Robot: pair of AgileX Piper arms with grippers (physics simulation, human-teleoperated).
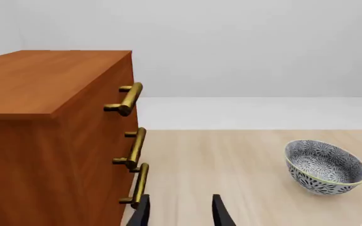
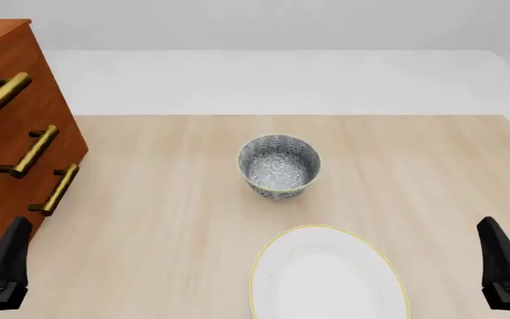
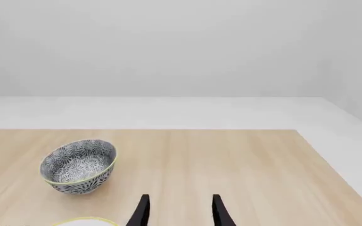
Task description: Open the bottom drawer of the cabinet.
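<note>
one cabinet [image 2: 7,133], three drawers, one bowl [image 2: 279,166], one plate [image 2: 326,276]

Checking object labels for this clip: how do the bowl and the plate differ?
The bowl is deep and covered in a grey-blue floral pattern; the plate is flat and plain white. In the front view the bowl sits mid-table, farther from the arms, while the plate lies nearer them, cut off by the frame's bottom edge. The plate looks wider than the bowl. Both have a thin yellow rim and rest on the wooden table.
</note>
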